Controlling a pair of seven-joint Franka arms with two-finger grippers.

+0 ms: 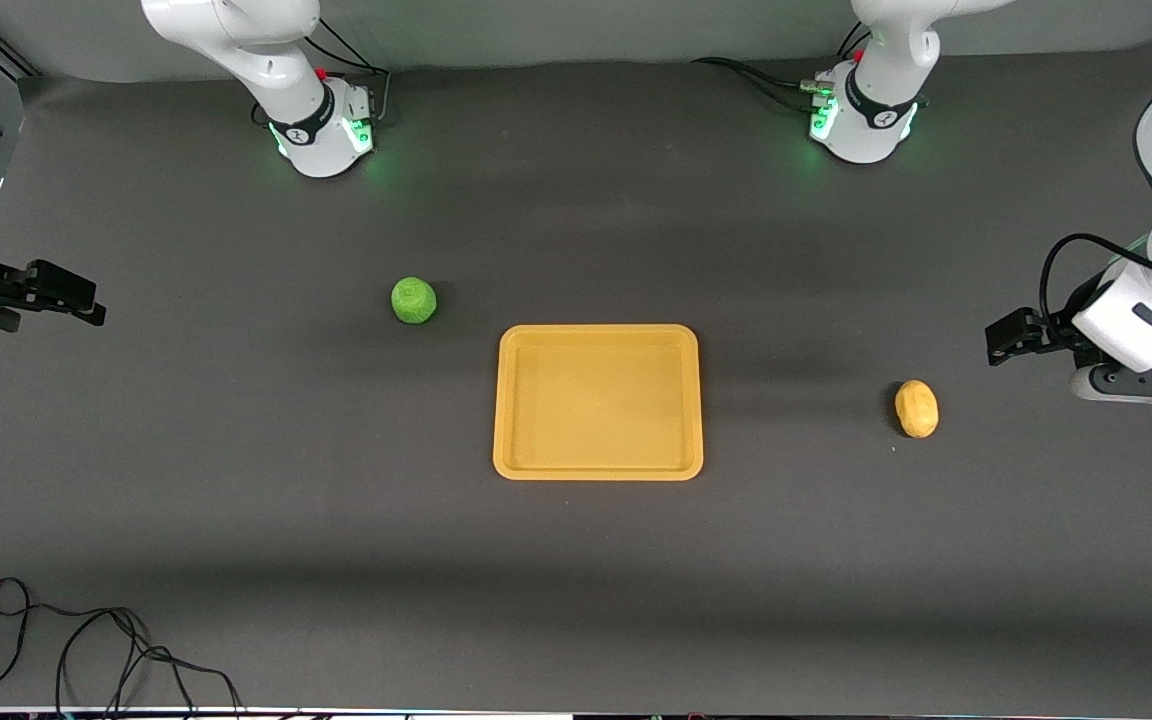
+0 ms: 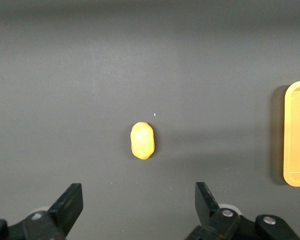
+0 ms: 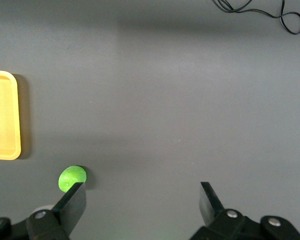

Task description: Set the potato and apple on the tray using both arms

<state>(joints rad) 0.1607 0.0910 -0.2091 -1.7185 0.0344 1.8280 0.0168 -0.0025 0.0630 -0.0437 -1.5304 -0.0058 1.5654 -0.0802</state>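
I see bare table all around the potato [image 1: 917, 408], apple [image 1: 414, 300] and tray [image 1: 598, 402], each well apart from the others. Only a loose black cable [image 1: 86, 640] (coiled at the table's camera-side corner, right arm's end) clutters anything.

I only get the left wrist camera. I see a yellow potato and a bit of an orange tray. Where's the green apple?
Observer: The apple sits on the table, off the tray, toward the right arm's end and slightly farther from the front camera than the tray.
Operator: Is anything on the tray?
Observer: No, the whole tray is bare.
Operator: What's the other arm doing?
Observer: The right tool hangs open over the table at the right arm's end, holding nothing, with the apple showing beside one of its fingers in its own camera.
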